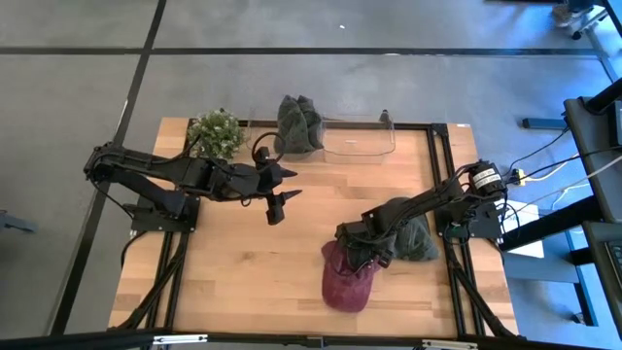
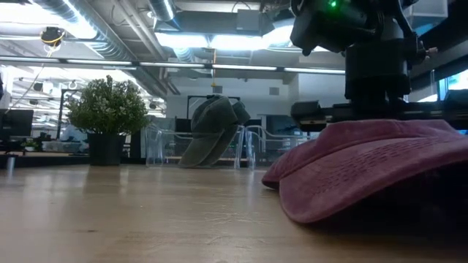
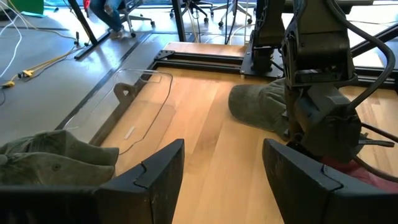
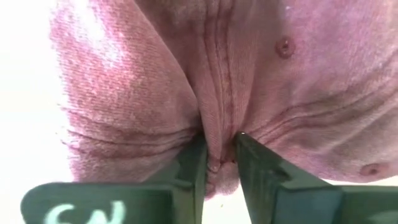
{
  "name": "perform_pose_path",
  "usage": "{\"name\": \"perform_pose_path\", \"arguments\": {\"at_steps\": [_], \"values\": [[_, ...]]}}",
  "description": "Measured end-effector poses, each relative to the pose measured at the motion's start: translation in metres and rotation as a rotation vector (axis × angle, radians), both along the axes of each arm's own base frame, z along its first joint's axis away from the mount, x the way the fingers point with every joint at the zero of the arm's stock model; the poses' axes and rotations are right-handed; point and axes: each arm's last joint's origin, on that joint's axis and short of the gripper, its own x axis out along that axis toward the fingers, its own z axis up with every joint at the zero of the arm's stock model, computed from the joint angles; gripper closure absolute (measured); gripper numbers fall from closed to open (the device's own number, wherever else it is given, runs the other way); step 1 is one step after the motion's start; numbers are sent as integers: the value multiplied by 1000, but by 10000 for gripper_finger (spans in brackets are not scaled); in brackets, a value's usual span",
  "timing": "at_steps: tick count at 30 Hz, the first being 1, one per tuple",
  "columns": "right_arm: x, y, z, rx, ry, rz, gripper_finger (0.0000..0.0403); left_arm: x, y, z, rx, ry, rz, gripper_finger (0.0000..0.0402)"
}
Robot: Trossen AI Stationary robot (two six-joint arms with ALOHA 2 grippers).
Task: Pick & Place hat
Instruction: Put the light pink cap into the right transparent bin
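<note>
A dark red cap (image 1: 348,280) lies on the wooden table near its near edge; in the low view the cap (image 2: 365,164) rests with its brim toward the camera. My right gripper (image 1: 356,245) stands over its crown, shut on it. One green hat (image 1: 416,240) lies beside and partly under my right arm. Another green hat (image 1: 299,122) leans against a clear plastic bin (image 1: 360,138) at the far edge. My left gripper (image 1: 284,187) hovers open over the table's middle, apart from every hat. My right gripper pinches a raised fold of cloth along a seam of the red cap's crown (image 4: 217,140) between its two fingertips (image 4: 194,163). The fingers come from above, pointing down. The cap's brim (image 2: 344,197) lies on the table.
A small potted plant (image 1: 216,133) stands at the far left corner. The clear bin (image 3: 134,106) sits along the far edge beside the leaning green hat (image 2: 212,131). Bare wood stretches over the near left part of the table (image 1: 233,272).
</note>
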Motion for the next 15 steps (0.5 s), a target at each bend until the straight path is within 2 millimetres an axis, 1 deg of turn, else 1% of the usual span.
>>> {"name": "perform_pose_path", "arguments": {"at_steps": [5,8,12,15], "values": [[1,-1,0,-59,-16,-15,347,0,0,0,0,0,0,190],[4,-3,5,-126,-16,-74,361,0,0,0,0,0,0,190],[13,-3,18,-176,-12,-176,381,0,-2,2,2,-21,2,190],[23,-2,33,-192,-45,-247,387,-4,-6,10,26,-84,33,190]]}}
